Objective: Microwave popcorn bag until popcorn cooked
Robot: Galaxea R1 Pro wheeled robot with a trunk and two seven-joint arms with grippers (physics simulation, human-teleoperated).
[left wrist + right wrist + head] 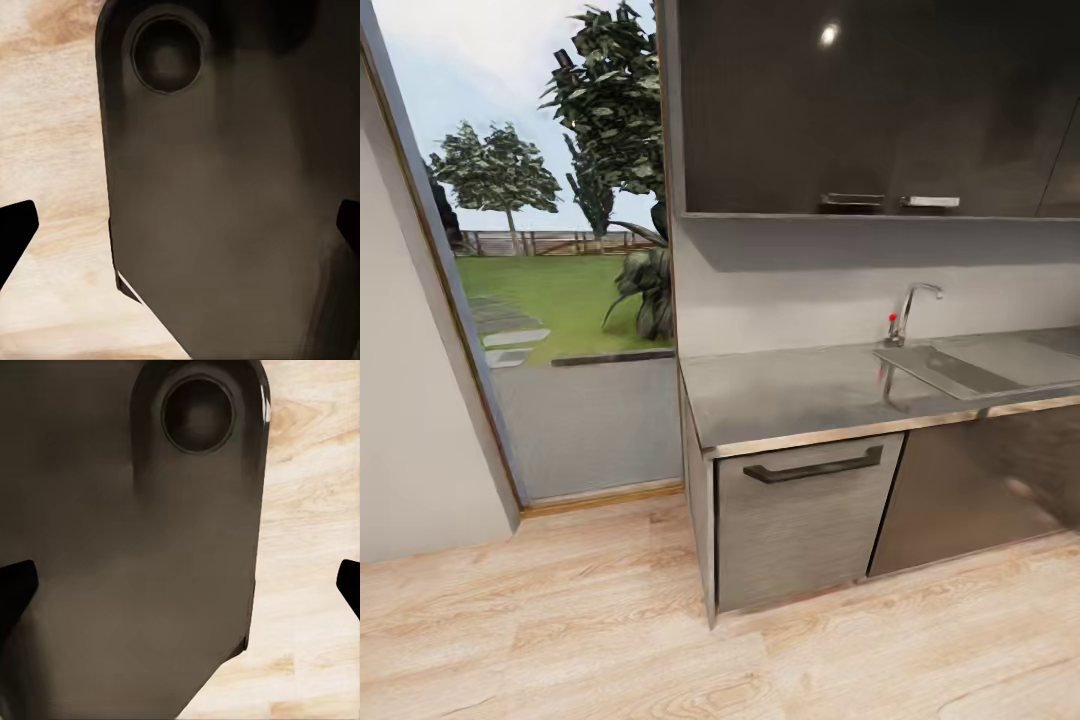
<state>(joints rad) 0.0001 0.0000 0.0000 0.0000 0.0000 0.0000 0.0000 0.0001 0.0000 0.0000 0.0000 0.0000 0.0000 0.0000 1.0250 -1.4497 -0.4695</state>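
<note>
Both arms hang low: the left gripper (180, 225) and right gripper (180, 585) spread wide, empty, above a dark rounded robot body panel (225, 187) hiding the light wood floor (52, 150); the fingertips are cropped at the edges.

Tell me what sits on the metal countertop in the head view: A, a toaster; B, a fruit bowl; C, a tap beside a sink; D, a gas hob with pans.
C: a curved tap stands at the back of the countertop, right beside the recessed sink.
</note>
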